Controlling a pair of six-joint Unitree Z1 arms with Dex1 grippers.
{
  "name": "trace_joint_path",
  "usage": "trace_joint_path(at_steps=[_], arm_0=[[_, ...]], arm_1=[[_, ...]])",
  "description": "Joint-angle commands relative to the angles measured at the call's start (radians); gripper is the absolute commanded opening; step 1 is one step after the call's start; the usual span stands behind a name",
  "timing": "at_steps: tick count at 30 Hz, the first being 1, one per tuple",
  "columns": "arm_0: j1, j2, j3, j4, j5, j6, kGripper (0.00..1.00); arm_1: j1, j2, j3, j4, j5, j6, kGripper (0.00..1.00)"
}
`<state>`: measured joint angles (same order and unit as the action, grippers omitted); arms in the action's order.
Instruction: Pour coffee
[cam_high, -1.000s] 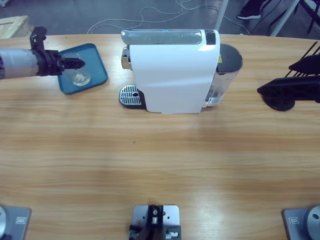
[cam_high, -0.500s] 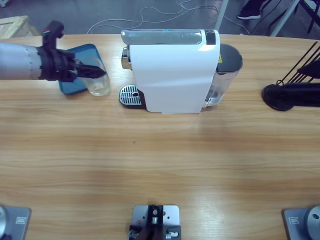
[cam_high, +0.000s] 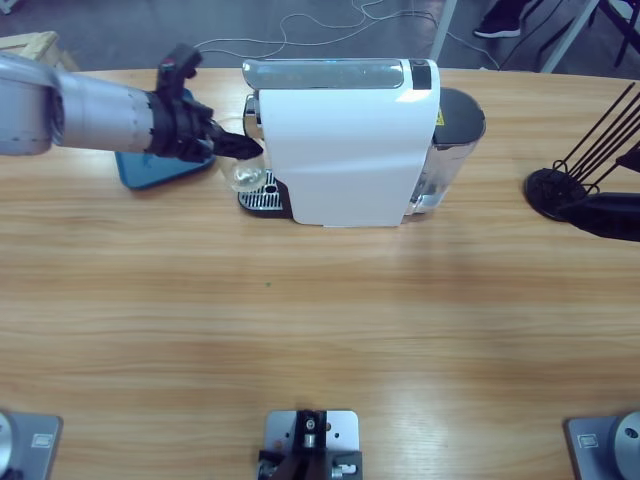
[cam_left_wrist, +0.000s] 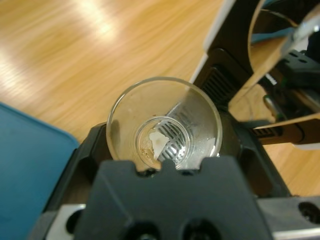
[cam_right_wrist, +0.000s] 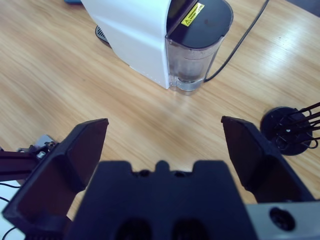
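L gripper (cam_high: 243, 148) clamped on 1 small clear glass (cam_high: 245, 176), jaws either side of it (clear in left wrist view (cam_left_wrist: 165, 125)). Glass upright, hanging over the drip grate (cam_high: 262, 190) at front of the 1 white capsule coffee machine (cam_high: 345, 145), just under its spout end. Touching grate or not: can't tell. Inside glass: no coffee, only pale glints; grate slots visible through the base.

1 blue tray (cam_high: 150, 170) behind L arm, mostly covered by it in high view; corner of it at left edge of left wrist view (cam_left_wrist: 30, 165).

R gripper (cam_right_wrist: 162, 145): jaws spread wide, holding nothing, above bare wooden table (cam_high: 320, 320), well apart from machine. In high view only dark bits at the right edge, not clearly the gripper. Looks toward machine's rear: 1 clear water tank (cam_right_wrist: 192, 60) w/ black lid, yellow label on it, 1 black cable (cam_right_wrist: 240, 42) running off.

1 black wire rack (cam_high: 575, 185) on round base at table's right end, near R arm.
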<state>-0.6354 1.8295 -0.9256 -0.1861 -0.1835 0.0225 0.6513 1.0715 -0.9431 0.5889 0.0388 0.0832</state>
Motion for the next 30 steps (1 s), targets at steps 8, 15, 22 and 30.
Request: trace_joint_path(at_steps=[8, 15, 22, 30], arm_0=[[-0.057, 0.055, 0.048, -0.012, -0.05, 0.002, 0.793], [-0.066, 0.028, 0.075, -0.012, -0.037, 0.002, 0.987], [-0.066, -0.029, 0.103, -0.011, 0.038, 0.002, 0.987], [-0.064, -0.332, 0.138, 0.242, 0.042, -0.044, 0.987]], arm_1=[[0.01, -0.034, 0.036, 0.015, -0.008, -0.005, 1.0], [0.01, -0.015, 0.015, 0.019, -0.008, -0.005, 1.0], [0.01, -0.009, 0.008, 0.028, -0.004, 0.003, 1.0], [0.01, 0.041, -0.094, 0.135, 0.031, 0.005, 1.0]])
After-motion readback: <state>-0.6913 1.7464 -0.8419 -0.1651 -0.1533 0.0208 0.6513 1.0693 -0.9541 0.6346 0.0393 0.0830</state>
